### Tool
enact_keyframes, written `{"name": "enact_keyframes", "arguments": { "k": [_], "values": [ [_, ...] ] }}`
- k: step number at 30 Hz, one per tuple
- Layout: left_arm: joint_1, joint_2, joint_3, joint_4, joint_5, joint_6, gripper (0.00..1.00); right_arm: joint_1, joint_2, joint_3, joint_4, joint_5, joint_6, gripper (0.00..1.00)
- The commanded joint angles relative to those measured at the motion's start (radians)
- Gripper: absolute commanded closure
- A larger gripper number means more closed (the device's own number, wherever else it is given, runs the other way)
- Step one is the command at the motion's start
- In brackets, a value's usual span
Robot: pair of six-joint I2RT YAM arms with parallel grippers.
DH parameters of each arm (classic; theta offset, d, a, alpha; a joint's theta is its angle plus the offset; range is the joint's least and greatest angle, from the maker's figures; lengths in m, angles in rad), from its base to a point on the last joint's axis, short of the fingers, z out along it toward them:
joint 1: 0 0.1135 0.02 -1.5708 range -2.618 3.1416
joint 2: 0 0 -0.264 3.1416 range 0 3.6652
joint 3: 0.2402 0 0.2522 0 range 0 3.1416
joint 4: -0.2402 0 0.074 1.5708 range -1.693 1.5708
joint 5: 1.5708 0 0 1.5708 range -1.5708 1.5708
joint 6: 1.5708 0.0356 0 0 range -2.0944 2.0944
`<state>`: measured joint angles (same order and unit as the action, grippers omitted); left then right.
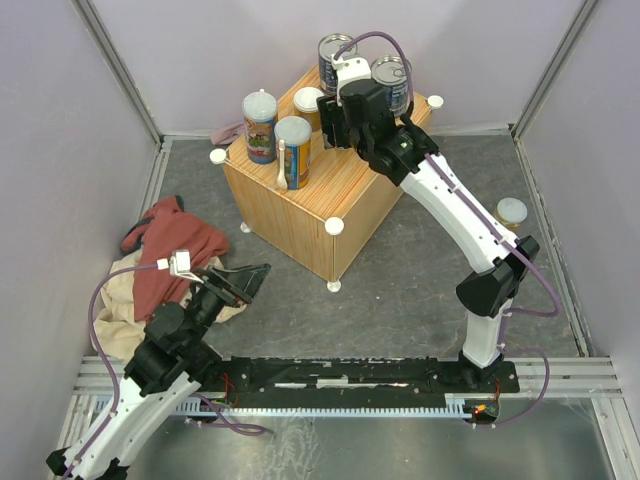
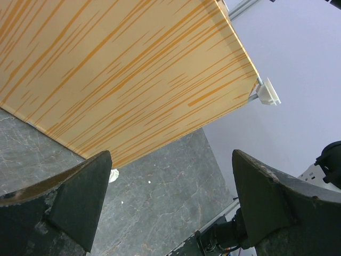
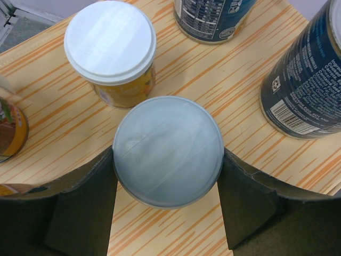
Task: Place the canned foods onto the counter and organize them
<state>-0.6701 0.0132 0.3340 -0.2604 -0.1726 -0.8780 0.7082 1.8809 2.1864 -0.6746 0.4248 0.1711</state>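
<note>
Step judged: sixth can being set down.
Counter (image 1: 300,200) stood upper centre of top view, five cans on it.
Right gripper (image 3: 168,160) pinched short pale-lidded can (image 3: 168,140), centre of wrist view; next move called for release, straight lift.
Left gripper (image 2: 170,160) spread wide, empty, lower left.
Last short can (image 1: 511,212) sat on floor, right edge.
All lids sealed; contents unseen.

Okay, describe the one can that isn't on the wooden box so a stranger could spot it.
Find the big wood-grain box on the grey floor, then look right, past the right arm, towards the side wall. A short can with a pale lid stands there on the floor. It is the only can down there; the other cans are all up on the box.
</note>
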Motion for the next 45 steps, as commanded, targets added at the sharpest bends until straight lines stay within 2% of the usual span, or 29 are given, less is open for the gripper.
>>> {"name": "enact_keyframes", "arguments": {
  "k": [1, 13, 28, 36, 45],
  "values": [
    [-0.003, -0.005, 0.038, 0.008, 0.019, -0.007, 0.0, -0.014, -0.022, 0.078, 0.071, -0.008, 0.024, 0.89],
    [-0.003, -0.009, 0.042, 0.001, 0.023, -0.011, 0.0, -0.027, -0.019, 0.058, 0.075, -0.055, 0.063, 0.85],
    [-0.004, -0.011, 0.051, -0.016, 0.031, -0.007, 0.0, -0.036, -0.004, 0.042, 0.062, -0.052, 0.074, 0.68],
    [-0.003, -0.012, 0.06, -0.026, 0.032, -0.003, 0.01, -0.042, 0.004, 0.041, 0.06, -0.062, 0.077, 0.49],
    [-0.003, -0.012, 0.06, -0.028, 0.039, -0.005, 0.01, -0.043, 0.001, 0.042, 0.056, -0.07, 0.077, 0.13]
  ]
}}
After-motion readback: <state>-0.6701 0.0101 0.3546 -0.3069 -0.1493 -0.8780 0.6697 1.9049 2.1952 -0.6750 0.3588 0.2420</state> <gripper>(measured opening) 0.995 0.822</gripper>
